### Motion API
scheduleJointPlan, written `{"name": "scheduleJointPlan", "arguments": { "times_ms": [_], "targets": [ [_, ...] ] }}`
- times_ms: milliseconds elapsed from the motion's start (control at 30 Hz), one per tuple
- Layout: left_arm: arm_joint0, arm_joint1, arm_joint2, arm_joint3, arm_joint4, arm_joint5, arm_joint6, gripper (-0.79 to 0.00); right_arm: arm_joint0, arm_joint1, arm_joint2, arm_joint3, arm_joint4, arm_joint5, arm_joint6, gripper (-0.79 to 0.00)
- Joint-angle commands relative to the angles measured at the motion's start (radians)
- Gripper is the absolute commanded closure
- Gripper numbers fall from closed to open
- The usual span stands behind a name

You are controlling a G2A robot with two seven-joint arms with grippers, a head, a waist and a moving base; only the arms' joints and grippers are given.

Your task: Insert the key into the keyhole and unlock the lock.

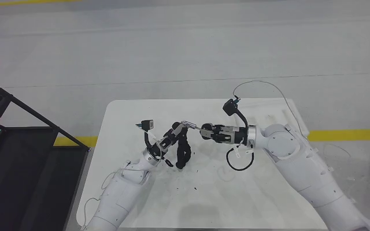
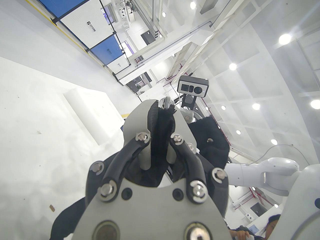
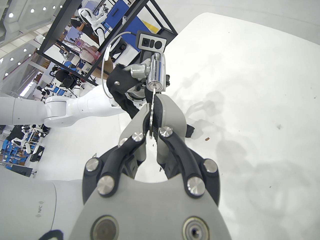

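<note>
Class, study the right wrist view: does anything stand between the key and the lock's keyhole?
Nothing visible does. The right gripper holds the key edge-on, with its tip at the keyhole in the round end face of the lock. The left gripper holds the lock facing it.

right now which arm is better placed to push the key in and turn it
Right. The right gripper pinches the key, its tip at the keyhole of the lock. The left gripper is shut on the lock, so it can only steady it.
</note>
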Motion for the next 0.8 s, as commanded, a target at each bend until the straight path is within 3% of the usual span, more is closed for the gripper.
{"name": "scheduleJointPlan", "arguments": {
  "times_ms": [0,233,333,633,700,767],
  "targets": [
    [0.000,0.000,0.000,0.000,0.000,0.000,0.000,0.000,0.002,-0.001,-0.002,0.000,-0.001,0.002,0.000,0.000],
    [0.000,0.000,0.000,0.000,0.000,0.000,0.000,0.000,0.004,-0.004,-0.004,0.005,0.005,0.008,0.000,0.000],
    [0.000,0.000,0.000,0.000,0.000,0.000,0.000,0.000,0.005,-0.005,-0.004,0.007,0.005,0.010,0.002,-0.268],
    [0.000,0.000,0.000,0.000,0.000,0.000,0.000,0.000,0.006,-0.008,-0.002,0.013,0.012,0.010,0.006,-0.228],
    [0.000,0.000,0.000,0.000,0.000,0.000,0.000,0.000,0.006,-0.009,-0.001,0.013,0.012,0.010,0.008,-0.249],
    [0.000,0.000,0.000,0.000,0.000,0.000,0.000,0.000,0.005,-0.009,-0.001,0.014,0.014,0.011,0.008,-0.363]
  ]
}}
